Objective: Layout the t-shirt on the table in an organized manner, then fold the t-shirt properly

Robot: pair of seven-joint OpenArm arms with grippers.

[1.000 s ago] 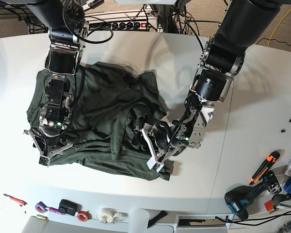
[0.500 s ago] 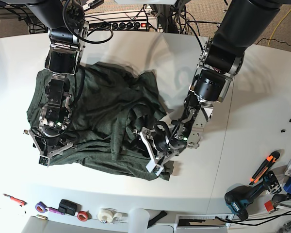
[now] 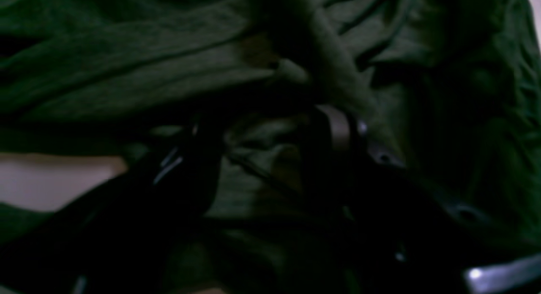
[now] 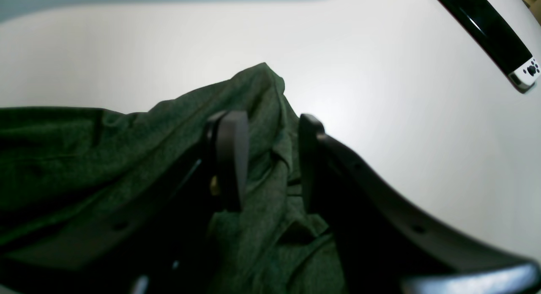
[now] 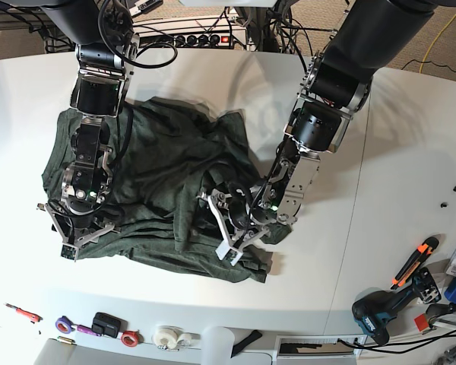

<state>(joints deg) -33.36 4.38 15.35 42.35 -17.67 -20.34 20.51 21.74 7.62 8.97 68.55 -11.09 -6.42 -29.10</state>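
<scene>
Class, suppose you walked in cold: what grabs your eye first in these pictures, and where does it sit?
A rumpled dark forest-green cotton t-shirt sprawls across the large white tabletop, left of centre in the base view. Two black arms reach onto it: the right tool straddles a fold at its outer edge, and the left tool sits over bunched cloth near its middle.

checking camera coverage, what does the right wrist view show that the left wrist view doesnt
Only the right wrist view: a wide bare stretch of the table, and the right gripper with a ridge of cloth between its fingers. Only the left wrist view: the left gripper, dark and blurred, low over bunched folds. Both show the t-shirt, crumpled, not yet laid flat.
</scene>
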